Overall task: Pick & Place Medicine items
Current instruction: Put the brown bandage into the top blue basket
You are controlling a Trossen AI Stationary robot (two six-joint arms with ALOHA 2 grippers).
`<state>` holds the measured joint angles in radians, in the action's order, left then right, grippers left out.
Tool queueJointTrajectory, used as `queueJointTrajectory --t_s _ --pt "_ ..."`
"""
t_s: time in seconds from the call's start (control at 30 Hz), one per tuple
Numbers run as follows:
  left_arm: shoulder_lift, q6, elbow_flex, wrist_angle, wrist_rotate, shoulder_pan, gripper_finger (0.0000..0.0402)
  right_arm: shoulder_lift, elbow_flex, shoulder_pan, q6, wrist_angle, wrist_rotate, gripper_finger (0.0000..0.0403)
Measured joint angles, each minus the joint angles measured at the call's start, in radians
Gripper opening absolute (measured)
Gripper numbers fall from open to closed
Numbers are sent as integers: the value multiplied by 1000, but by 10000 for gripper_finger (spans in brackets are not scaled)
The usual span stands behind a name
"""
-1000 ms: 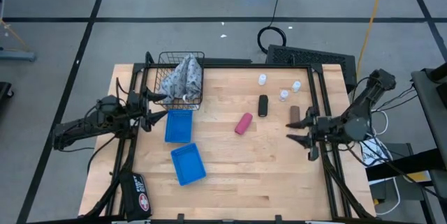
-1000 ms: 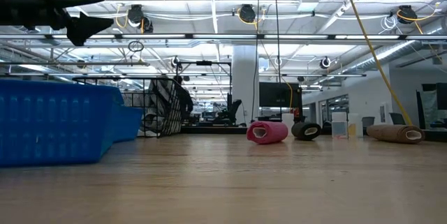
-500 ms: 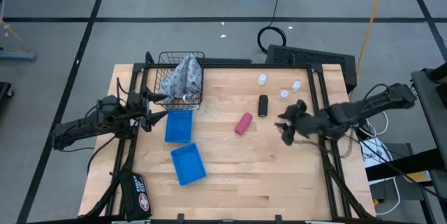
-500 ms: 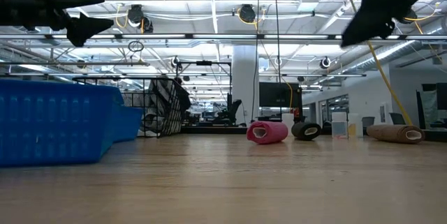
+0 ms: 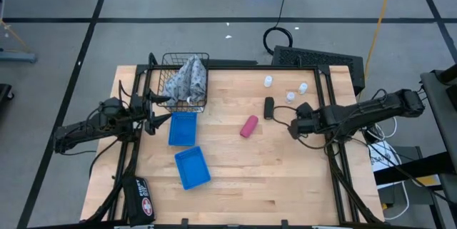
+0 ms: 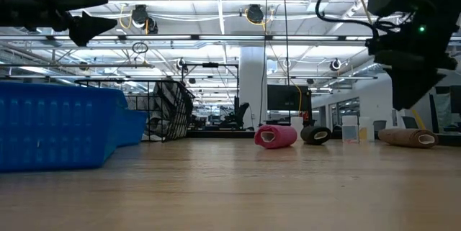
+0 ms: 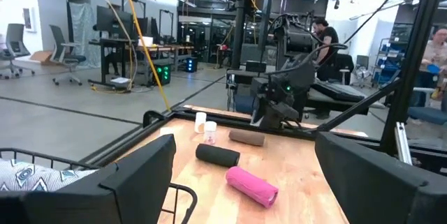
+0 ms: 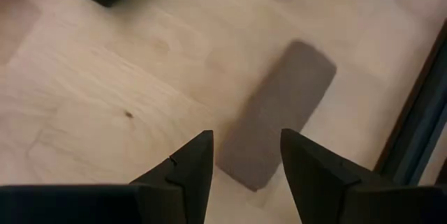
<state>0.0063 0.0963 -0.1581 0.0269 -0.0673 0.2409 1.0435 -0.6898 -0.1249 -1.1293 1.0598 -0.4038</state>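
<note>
A: Right end effector (image 8: 241, 155) — where does it sit?

B: Over the right part of the wooden surface (image 5: 235, 165), above a brown oblong piece (image 8: 276, 113) that lies flat on the wood. Fingers (image 8: 188, 161) partly spread, tips apart over the near end of that piece. Nothing pinched between them. From above, the arm reaches in from the right edge and covers the brown piece.

A: Left end effector (image 5: 158, 109)?

B: Waiting at the left side, raised, just beside the wire basket (image 5: 187, 100). Fingers spread wide, empty.

A: Medicine items?

B: Pink tube (image 5: 248, 126) lies on its side near the middle of the surface. Black oblong container (image 5: 268, 107) just beyond it, toward the far side, apart from it. Three small white bottles stand farther back: one (image 5: 268, 81) at the far edge, another (image 5: 303, 88) to its right, the third (image 5: 290, 97) between those and the right end effector. In the left wrist view, pink tube nearest, black container behind it, brown piece and bottles beyond.

A: Anything else on the surface?

B: Two blue trays: one (image 5: 182, 128) close to the basket, the other (image 5: 192, 168) nearer, turned at an angle. A grey patterned cloth (image 5: 187, 78) is bundled in the basket and spills over its rim. In the low view the pink tube and black container show side by side, the brown piece off to the right.

A: Beyond the surface?

B: A person in dark clothing (image 7: 325, 34) stands in the room, seen in the left wrist view.
</note>
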Motion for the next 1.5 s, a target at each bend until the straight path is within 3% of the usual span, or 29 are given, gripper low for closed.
queueJointTrajectory --t_s 0.17,0.4,0.57,0.73,0.93,1.17,1.5 --pt "0 -18 0 0 0 0 353 0 66 0 -92 -35 19 173" --pt "0 -19 0 8 0 0 353 0 153 0 -172 -113 15 237" --pt "0 -34 0 40 -1 0 353 0 239 14 -136 -310 8 270" --pt "0 -38 0 49 -1 0 353 -5 327 20 -81 -505 -7 270" --pt "0 -12 0 46 -2 0 353 -15 331 19 -78 -515 -17 236" --pt "0 -10 0 47 -2 0 353 -70 336 19 -53 -534 -25 165" --pt "0 76 0 23 35 0 353 -159 336 -24 154 -713 -6 49"
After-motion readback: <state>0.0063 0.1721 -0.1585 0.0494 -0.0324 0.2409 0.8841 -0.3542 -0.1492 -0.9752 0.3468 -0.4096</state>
